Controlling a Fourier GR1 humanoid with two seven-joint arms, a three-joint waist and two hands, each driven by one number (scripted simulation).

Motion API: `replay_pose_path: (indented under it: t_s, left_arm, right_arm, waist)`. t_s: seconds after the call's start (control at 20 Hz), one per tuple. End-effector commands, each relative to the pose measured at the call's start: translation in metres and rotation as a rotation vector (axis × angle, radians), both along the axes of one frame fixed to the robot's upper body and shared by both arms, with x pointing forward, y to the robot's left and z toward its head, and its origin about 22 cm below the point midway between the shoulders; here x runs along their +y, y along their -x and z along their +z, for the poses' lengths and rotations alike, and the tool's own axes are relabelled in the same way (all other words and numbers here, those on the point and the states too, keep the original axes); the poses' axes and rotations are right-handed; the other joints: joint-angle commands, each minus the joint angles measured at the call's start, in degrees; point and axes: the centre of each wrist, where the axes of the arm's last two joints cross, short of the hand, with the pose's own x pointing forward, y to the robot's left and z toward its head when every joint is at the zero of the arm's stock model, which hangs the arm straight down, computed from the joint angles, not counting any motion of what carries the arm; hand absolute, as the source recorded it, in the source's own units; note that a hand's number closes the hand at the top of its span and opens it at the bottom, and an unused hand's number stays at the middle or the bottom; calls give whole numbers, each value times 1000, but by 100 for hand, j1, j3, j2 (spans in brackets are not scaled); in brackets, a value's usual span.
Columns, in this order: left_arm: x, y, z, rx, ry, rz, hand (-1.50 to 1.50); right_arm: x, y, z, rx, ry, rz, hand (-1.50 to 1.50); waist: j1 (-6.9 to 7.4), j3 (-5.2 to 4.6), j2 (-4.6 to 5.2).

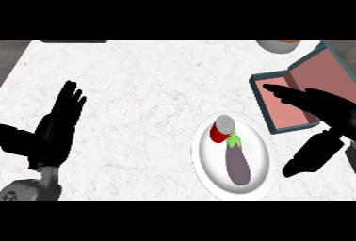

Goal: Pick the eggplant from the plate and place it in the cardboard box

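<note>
Eggplant (238, 162): lies on white plate (258, 155), untouched, just left of right robot hand (331, 112), its fingers straight and apart.

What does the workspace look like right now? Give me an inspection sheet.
Surface: pale marbled counter.
Job's things: eggplant lies on the white plate; open box stands just past the plate's right side.
Clutter: red can on the plate, by the eggplant's stem end; round vessel cut off at the far edge.
Hands: left hand open, resting at the left; right hand open, over the box, holding nothing.
Cables: nothing seen.
Surroundings: grey area past the counter's edge.
</note>
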Motion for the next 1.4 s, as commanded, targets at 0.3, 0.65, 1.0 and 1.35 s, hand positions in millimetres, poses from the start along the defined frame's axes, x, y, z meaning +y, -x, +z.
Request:
replay_pose_path:
  t_s: [0.3, 0.65, 1.0, 1.35]
  left_arm:
    - [-3, -6, -2, 0, 14, 8, 0]
    - [0, -10, -5, -5, 2, -10, 0]
    - [-10, -6, -3, -9, 4, 18, 0]
    - [3, 5, -7, -2, 1, 8, 0]
  right_arm:
    - [19, -3, -23, 73, 22, -11, -150]
    - [29, 1, -46, 46, 55, -38, -150]
    - [49, 2, -63, 87, 36, -24, -150]
    - [34, -2, -81, 81, 118, -32, -150]
  waist:
    - [-13, 1, 3]
    - [-14, 1, 5]
    - [-13, 1, 3]
    - [-4, 2, 4]
